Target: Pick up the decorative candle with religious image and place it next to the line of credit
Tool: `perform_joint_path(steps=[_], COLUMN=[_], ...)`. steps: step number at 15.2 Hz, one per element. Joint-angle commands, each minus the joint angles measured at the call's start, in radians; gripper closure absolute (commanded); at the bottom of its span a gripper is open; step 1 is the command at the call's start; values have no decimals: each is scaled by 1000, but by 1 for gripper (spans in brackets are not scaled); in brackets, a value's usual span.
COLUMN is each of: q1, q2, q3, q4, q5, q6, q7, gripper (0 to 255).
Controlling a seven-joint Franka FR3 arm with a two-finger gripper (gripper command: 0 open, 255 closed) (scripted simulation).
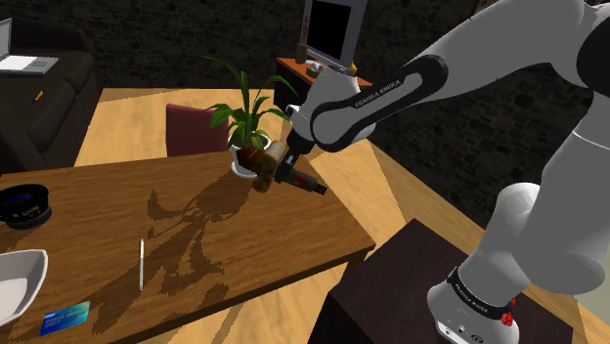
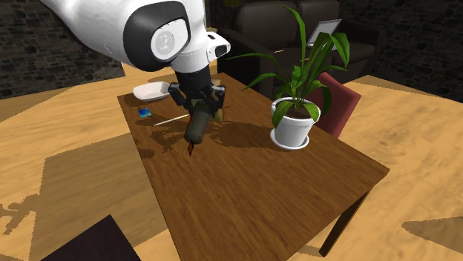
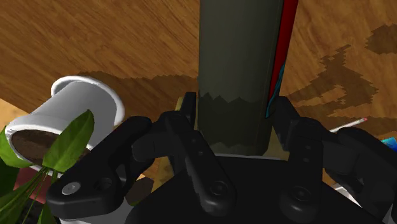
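My pincer point(image 2: 196, 102) is clenched on the candle point(image 2: 197, 127), a dark olive cylinder with a red stripe down one side. In the wrist view its fingers point(image 3: 188, 109) press the candle from both flanks. The candle juts out beyond the fingertips and appears to hang clear of the worktop point(image 1: 254, 244), with shadow on the wood beneath.

I judge the step in hand to be the carry to the blue card point(image 1: 65, 318), which lies well away from the pincer beside a white bowl point(image 1: 15, 283). I would travel level and slowly, since the long body sticks out on both sides of the grip and could slip. Then I would bring the candle upright and lower it onto bare wood just beside the card, not on it, letting go only once the base sits flat.

A thin pencil point(image 1: 141, 264) lies between the pincer and the card, low enough to pass over but poor ground to land on. The potted plant point(image 2: 293, 126) stands near the pincer, so I would draw away from its leaves first. A dark dish point(image 1: 24, 203) sits off to one side of the route.
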Motion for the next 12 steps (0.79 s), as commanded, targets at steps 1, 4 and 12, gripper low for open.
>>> perform_joint_path(steps=[1,4,12], q1=[25,64,178], q2=[34,89,258], q3=[16,33,49], q4=[46,119,365], q5=[-28,-69,-157], q6=[-5,-18,-88], q7=[67,159,366], gripper=[255,255,255])
